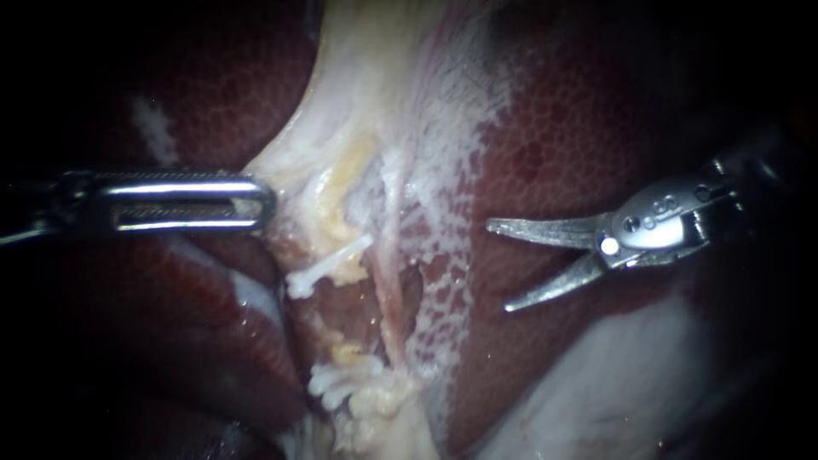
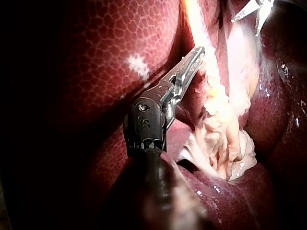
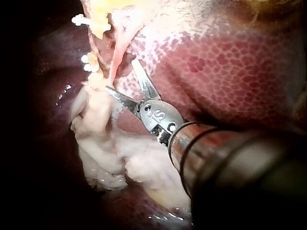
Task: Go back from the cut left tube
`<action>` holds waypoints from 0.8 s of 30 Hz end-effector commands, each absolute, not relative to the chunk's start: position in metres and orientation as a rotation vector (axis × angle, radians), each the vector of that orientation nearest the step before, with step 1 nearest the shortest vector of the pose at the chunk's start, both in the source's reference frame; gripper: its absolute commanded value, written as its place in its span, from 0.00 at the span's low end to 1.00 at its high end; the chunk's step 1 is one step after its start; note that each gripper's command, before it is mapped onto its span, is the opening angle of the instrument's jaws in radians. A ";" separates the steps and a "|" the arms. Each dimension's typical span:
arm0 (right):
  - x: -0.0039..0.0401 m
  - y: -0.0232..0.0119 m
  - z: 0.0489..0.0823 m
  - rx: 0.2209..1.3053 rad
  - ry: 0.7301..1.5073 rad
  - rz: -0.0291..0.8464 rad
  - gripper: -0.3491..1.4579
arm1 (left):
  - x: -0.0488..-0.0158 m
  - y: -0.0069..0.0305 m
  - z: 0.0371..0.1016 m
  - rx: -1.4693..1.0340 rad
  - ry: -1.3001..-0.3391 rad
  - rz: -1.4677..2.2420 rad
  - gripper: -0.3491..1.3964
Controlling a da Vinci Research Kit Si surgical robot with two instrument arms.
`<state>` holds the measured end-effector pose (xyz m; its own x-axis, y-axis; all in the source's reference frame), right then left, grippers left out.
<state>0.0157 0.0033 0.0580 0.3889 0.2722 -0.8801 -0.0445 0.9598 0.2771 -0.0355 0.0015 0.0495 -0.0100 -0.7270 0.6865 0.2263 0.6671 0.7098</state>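
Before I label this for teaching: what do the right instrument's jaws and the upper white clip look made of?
Right instrument: metal, likely steel, grey with bright glints. Clip: seems white plastic, matte; too small to be sure.
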 end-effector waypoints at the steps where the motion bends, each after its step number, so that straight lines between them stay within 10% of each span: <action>1: 0.0157 0.0033 0.0581 0.214 1.157 0.193 0.98 | -0.0356 0.0014 0.0497 0.456 -1.382 -0.795 0.00; 24: 0.0152 0.0039 0.0593 0.138 1.145 0.120 0.98 | -0.0400 -0.0003 0.0557 0.483 -1.324 -0.781 0.00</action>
<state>0.0152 0.0039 0.0593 0.4115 0.1616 -0.8970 -0.0279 0.9859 0.1648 -0.0400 -0.0003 0.0557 0.0536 -0.7403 0.6702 0.2284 0.6624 0.7134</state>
